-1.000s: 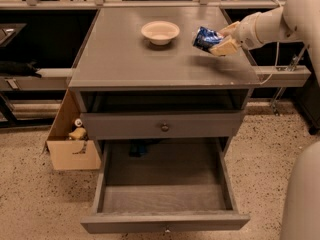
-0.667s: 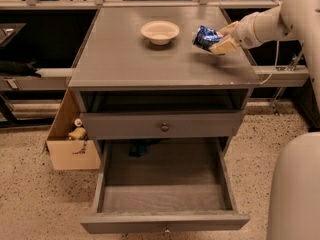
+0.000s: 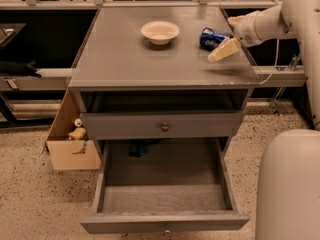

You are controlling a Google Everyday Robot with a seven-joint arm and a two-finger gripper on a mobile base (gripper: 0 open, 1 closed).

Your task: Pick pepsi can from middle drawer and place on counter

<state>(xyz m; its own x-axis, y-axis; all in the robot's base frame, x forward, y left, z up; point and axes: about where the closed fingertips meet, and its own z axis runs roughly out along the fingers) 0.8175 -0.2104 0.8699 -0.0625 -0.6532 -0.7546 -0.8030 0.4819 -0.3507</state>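
Observation:
The pepsi can (image 3: 212,38), blue with a white and red logo, lies on its side on the counter (image 3: 150,64) near the right edge, to the right of the cream bowl (image 3: 160,32). My gripper (image 3: 228,36) is at the can's right side, a little above the counter. It is open, with one cream finger (image 3: 223,50) in front of the can and the other behind it. The middle drawer (image 3: 165,196) is pulled out below, and its grey floor is bare.
A shut drawer panel with a round knob (image 3: 164,127) sits above the open drawer. An open cardboard box (image 3: 70,144) with small items stands on the floor at the left. My white body (image 3: 290,184) fills the lower right. Dark shelves and rails run behind the counter.
The can has shifted slightly right and lies on the counter. The front finger now stands a little lower and off the can. The arm has hardly moved.

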